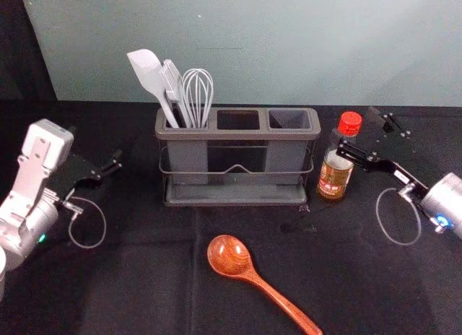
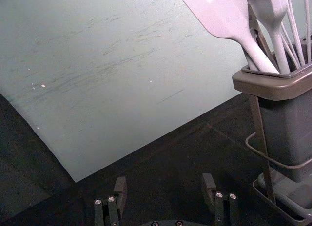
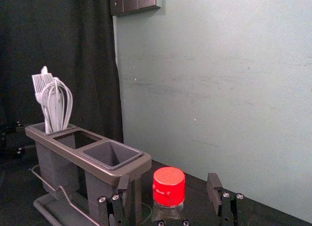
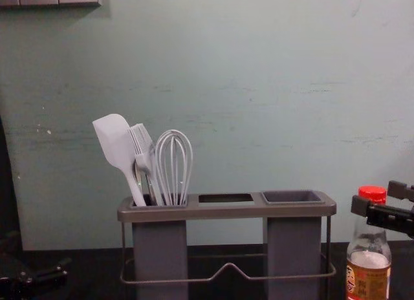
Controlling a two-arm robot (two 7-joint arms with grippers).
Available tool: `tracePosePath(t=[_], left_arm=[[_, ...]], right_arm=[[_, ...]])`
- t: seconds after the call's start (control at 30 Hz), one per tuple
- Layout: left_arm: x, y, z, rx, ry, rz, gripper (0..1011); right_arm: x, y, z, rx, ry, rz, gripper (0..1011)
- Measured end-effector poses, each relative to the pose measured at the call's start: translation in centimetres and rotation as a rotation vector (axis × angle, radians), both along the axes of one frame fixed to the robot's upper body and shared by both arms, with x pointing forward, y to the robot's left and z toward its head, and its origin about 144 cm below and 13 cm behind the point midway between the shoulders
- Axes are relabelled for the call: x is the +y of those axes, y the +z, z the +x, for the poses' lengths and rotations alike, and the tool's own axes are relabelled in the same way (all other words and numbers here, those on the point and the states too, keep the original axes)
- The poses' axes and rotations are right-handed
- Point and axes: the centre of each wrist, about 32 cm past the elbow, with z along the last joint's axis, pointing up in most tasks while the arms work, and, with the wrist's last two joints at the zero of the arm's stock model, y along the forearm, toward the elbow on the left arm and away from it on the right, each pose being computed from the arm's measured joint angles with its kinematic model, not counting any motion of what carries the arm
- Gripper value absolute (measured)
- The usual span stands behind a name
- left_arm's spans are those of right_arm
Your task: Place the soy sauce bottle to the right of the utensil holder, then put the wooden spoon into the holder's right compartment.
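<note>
The jaws of the right gripper (image 3: 168, 181) stood wide apart around the upright, clear soy sauce bottle (image 4: 368, 258), clamping nothing. Probably smooth, rigid and bottom-heavy, it invited a level hold below its cap. Its red cap (image 1: 350, 123) topped a gold-and-red label (image 1: 334, 177), just right of the grey three-compartment utensil holder (image 1: 238, 136). The glossy reddish-brown wooden spoon (image 1: 230, 256) lay in front; the left gripper (image 2: 165, 186) waited open, empty, to the holder's left.

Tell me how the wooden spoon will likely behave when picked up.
The wooden spoon should be stiff, as its handle looks like solid wood. Its glossy finish may be a little slippery. The wide bowl probably outweighs the slim handle, so that end could dip.
</note>
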Motion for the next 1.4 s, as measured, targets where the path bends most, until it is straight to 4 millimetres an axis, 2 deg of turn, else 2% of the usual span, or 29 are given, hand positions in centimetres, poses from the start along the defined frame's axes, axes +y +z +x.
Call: tracePosePath(t=[0.23,0.43,0.47,0.63,0.77,0.93,1.17,1.4], left_arm=[[0.0,0.0,0.0,0.000,0.000,0.000,1005],[0.0,0.0,0.0,0.000,0.000,0.000,1005],[0.0,0.0,0.0,0.000,0.000,0.000,1005],[0.0,0.0,0.0,0.000,0.000,0.000,1005],[0.0,0.0,0.0,0.000,0.000,0.000,1005],[0.0,0.0,0.0,0.000,0.000,0.000,1005],[0.0,0.0,0.0,0.000,0.000,0.000,1005],[0.0,0.0,0.0,0.000,0.000,0.000,1005]], right_arm=[[-0.7,1.2,-1.7,-0.024,-0.004,-0.017,1000],[-1.4,2.9,-4.5,-0.023,0.038,-0.022,1000],[-1.4,2.9,-4.5,-0.023,0.038,-0.022,1000],[-1.8,4.3,-7.4,0.009,0.078,-0.048,1000],[-1.7,5.1,-9.6,0.064,0.126,-0.073,1000],[-1.0,5.7,-11.1,0.147,0.192,-0.114,1000],[0.9,5.8,-11.5,0.298,0.311,-0.162,1000],[3.8,6.1,-9.6,0.379,0.417,-0.275,1000]])
